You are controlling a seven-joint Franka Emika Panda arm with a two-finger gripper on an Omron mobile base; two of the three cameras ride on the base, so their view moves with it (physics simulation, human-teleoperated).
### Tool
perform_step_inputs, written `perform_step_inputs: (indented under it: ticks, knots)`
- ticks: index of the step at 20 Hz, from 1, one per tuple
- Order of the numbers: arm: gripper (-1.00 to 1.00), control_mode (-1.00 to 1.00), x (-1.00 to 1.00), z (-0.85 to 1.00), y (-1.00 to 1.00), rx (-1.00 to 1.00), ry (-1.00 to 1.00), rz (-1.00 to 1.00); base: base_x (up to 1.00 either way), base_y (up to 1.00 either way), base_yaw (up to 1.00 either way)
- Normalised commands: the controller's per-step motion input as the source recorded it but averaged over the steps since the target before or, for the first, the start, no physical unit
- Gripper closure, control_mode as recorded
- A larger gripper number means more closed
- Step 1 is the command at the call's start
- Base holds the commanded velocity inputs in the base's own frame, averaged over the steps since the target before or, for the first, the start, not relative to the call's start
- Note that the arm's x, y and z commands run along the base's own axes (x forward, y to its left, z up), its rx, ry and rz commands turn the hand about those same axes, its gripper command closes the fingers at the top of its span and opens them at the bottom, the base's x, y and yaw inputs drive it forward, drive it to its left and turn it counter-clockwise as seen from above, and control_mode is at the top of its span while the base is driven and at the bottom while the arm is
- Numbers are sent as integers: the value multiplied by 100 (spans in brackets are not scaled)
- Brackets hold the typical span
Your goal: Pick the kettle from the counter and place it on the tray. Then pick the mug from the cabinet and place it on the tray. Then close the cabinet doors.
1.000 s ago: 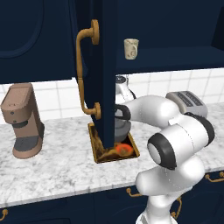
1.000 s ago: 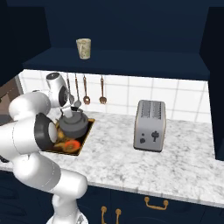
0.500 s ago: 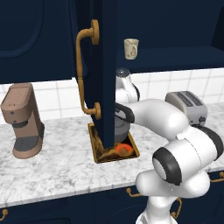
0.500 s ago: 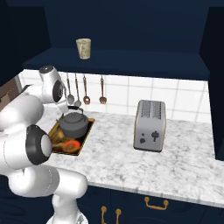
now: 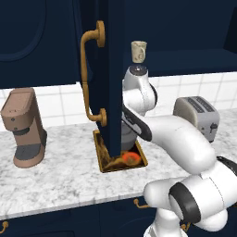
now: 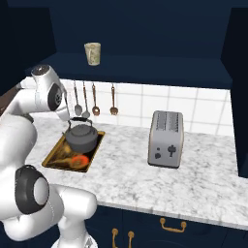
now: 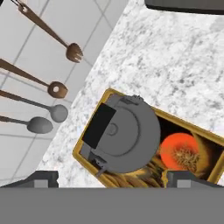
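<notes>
The gripper (image 7: 112, 177) is hanging above the tray (image 7: 214, 142) with its two dark fingertips (image 7: 41, 178) standing wide apart and nothing between them, touching nothing. Directly under it the kettle (image 7: 122, 133) is sitting on the tray, filling the end nearest the tiled wall, with its arched handle crossing the lid. The orange-red spot (image 7: 179, 151) is lying bare on the tray just beside the kettle. From the right side, the kettle (image 6: 82, 135) is resting upright in the tray (image 6: 58, 157), and the arm's white wrist is leaning in over it from the left. The tray's golden rim is running close to the back wall, where four hanging utensils (image 6: 95, 99) are dangling just behind the kettle. To the right the counter (image 6: 193, 179) is stretching open as far as the silver toaster (image 6: 166, 138), well apart from the tray. Seen from the left, the open cabinet door (image 5: 104, 78) with its curved brass handle (image 5: 90, 78) is standing in front of the tray (image 5: 104, 164) and hiding part of it. A brown coffee machine (image 5: 24, 127) is standing well to the left on the counter (image 5: 60, 180). Overhead, the mug (image 6: 93, 53) is sitting upright on the shelf of the cabinet (image 6: 145, 63), about midway between its front and back, with free shelf stretching off to its right.
</notes>
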Motion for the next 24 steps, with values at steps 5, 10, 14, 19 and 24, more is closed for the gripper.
perform_step_inputs:
  ticks: [5,10,14,19,24]
  knots:
    - [-100,-100,-93,46,-23,0,-18,6,0,0,0]
    - [-100,-100,-74,80,-34,-1,-12,18,0,0,0]
    - [-100,-100,-23,53,-12,-12,4,22,0,0,0]
    - [-100,-100,-3,-2,-13,-10,-1,15,0,0,0]
    - [-100,-100,-5,24,-2,-13,-14,7,0,0,0]
